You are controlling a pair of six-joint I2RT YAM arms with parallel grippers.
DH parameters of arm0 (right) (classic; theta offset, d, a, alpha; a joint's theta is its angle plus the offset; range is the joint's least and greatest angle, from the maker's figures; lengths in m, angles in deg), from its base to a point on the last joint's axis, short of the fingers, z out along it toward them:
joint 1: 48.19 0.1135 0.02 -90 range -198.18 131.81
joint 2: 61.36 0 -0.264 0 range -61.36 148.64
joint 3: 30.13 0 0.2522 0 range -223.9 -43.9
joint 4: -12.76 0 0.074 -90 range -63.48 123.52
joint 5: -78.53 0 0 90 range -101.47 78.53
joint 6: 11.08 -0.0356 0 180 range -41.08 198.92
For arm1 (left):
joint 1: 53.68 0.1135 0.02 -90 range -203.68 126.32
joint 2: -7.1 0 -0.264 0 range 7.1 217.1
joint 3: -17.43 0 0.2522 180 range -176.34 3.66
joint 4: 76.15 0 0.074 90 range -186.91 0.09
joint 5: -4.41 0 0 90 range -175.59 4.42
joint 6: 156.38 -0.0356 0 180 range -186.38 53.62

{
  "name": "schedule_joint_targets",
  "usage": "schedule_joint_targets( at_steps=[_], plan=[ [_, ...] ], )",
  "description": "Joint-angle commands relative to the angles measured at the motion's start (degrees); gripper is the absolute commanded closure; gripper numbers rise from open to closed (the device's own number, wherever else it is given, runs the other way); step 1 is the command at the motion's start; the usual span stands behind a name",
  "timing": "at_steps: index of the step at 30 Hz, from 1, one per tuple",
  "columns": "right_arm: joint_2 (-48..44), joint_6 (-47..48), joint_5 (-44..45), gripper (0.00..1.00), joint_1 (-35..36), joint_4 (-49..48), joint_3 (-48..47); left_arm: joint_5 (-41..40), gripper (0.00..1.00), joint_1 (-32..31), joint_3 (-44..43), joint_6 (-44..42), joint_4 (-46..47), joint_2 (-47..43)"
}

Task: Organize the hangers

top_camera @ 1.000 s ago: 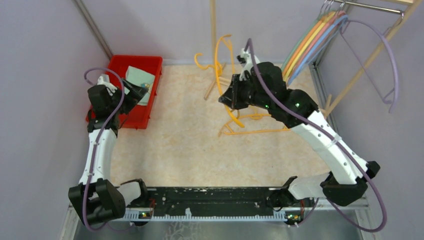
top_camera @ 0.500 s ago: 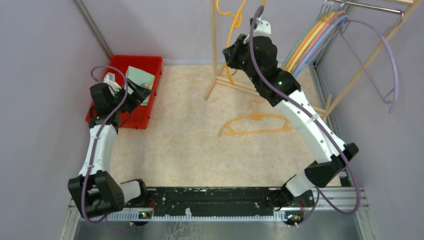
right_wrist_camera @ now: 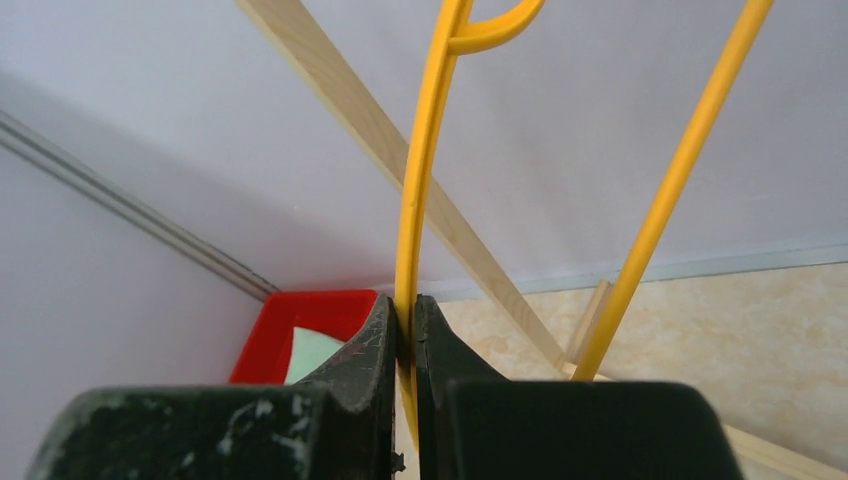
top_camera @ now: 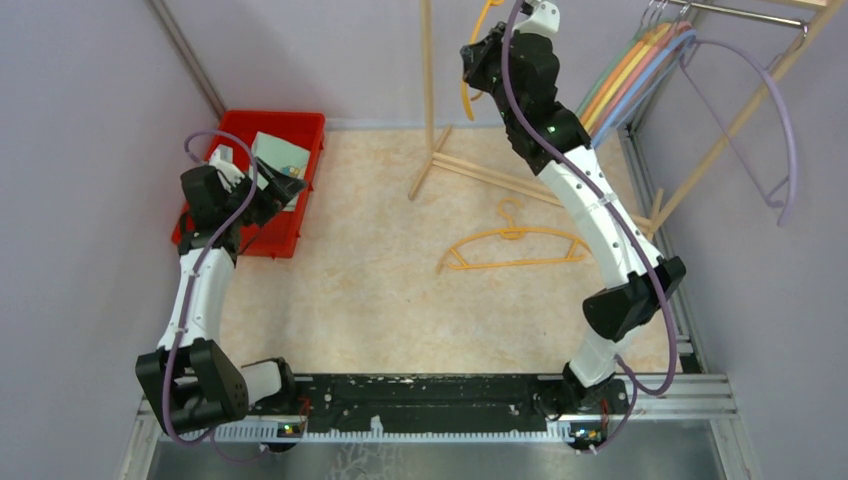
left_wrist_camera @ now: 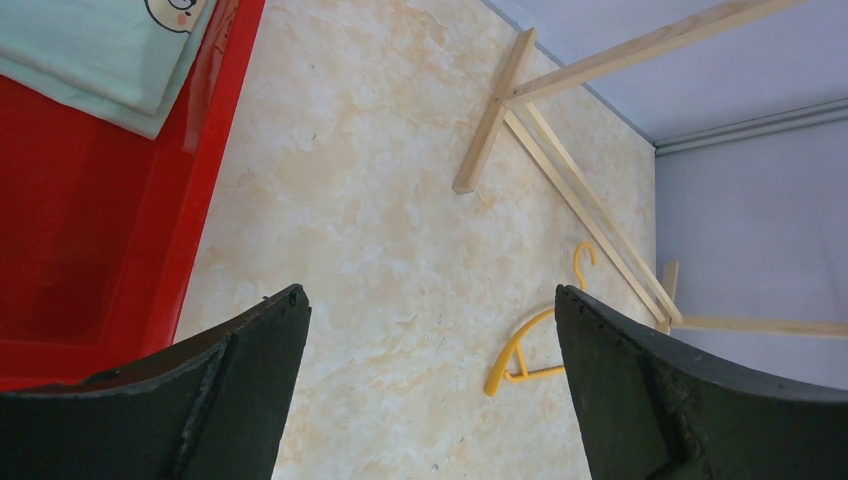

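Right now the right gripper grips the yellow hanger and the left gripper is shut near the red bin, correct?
No: the left gripper is open, jaws wide apart in the left wrist view. The rest holds: near the red bin, right gripper gripping the yellow hanger.

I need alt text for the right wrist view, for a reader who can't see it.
The right gripper is shut on a thin strand of a yellow hanger, lifted clear of the tabletop. Behind it a pale wooden rack pole crosses diagonally against a lavender wall, and a red bin shows low at left.
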Motion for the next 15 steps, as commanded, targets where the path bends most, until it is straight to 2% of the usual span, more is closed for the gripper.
schedule_joint_targets(
  at_steps=[1,15],
  plan=[
    [1.47,-0.85,-0.27,1.0,-2.23,-2.56,-2.59,0.82,0.03,0.22,-1.09,-1.35,0.19,0.0],
    [-0.07,-1.8,-0.09,1.0,-6.32,-3.14,1.51,0.05,0.03,0.24,-0.81,-0.89,0.47,0.18]
  ],
)
